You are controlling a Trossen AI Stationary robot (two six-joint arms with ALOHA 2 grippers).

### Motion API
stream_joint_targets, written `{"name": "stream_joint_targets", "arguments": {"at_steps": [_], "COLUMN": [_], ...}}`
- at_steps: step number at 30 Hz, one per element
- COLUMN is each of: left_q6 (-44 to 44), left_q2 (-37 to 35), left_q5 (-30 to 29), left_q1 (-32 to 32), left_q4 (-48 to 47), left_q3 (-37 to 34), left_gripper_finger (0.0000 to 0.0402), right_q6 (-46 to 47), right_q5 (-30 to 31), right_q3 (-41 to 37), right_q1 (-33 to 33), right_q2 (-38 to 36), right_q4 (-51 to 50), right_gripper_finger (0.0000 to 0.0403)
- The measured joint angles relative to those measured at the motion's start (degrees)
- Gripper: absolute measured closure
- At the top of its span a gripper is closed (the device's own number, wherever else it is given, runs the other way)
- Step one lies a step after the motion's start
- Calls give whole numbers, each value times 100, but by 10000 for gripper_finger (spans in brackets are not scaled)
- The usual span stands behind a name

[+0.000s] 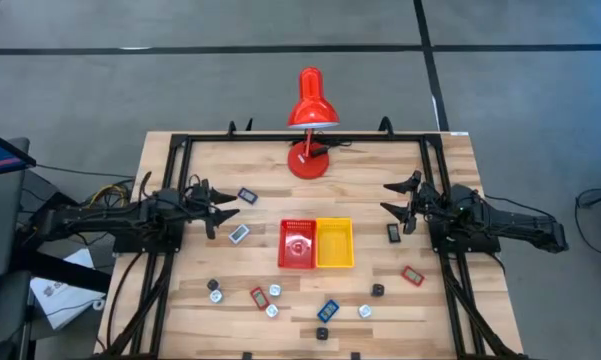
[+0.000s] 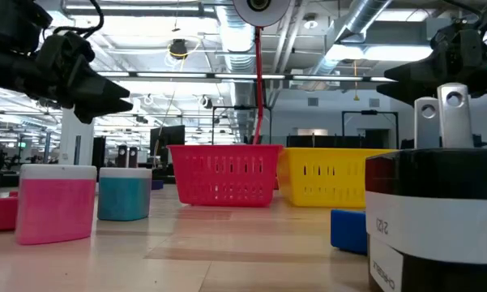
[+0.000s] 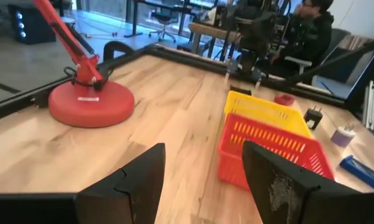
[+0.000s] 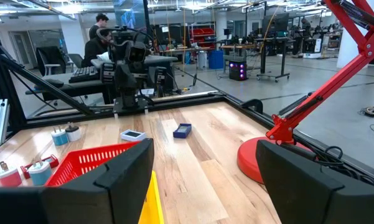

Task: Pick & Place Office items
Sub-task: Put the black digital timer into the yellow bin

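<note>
Left gripper [image 1: 223,208], right gripper [image 1: 395,198] both part open, empty; blue item [image 1: 327,310] lies diagonally.

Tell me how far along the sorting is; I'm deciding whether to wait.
Barely started. Done: nothing yet; the red tray and the yellow tray look empty. In hand: nothing; the left gripper and right gripper hover open and empty. Left: about a dozen office items scattered on the table.
</note>
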Motion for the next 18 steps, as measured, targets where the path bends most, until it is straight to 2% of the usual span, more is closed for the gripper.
{"name": "stream_joint_targets", "arguments": {"at_steps": [9,18], "left_q6": [29,74], "left_q2": [352,423], "left_q5": [1,0], "left_q1": [-56,-438], "left_q4": [949,1363], "left_q3": [-1,0], "left_gripper_finger": [193,193], "right_q6": [0,0], "right_q5": [0,0], "right_q3": [0,0], "right_q1": [0,0], "right_q2": [0,0], "right_q4": [0,0], "right_gripper_finger": [127,127]}}
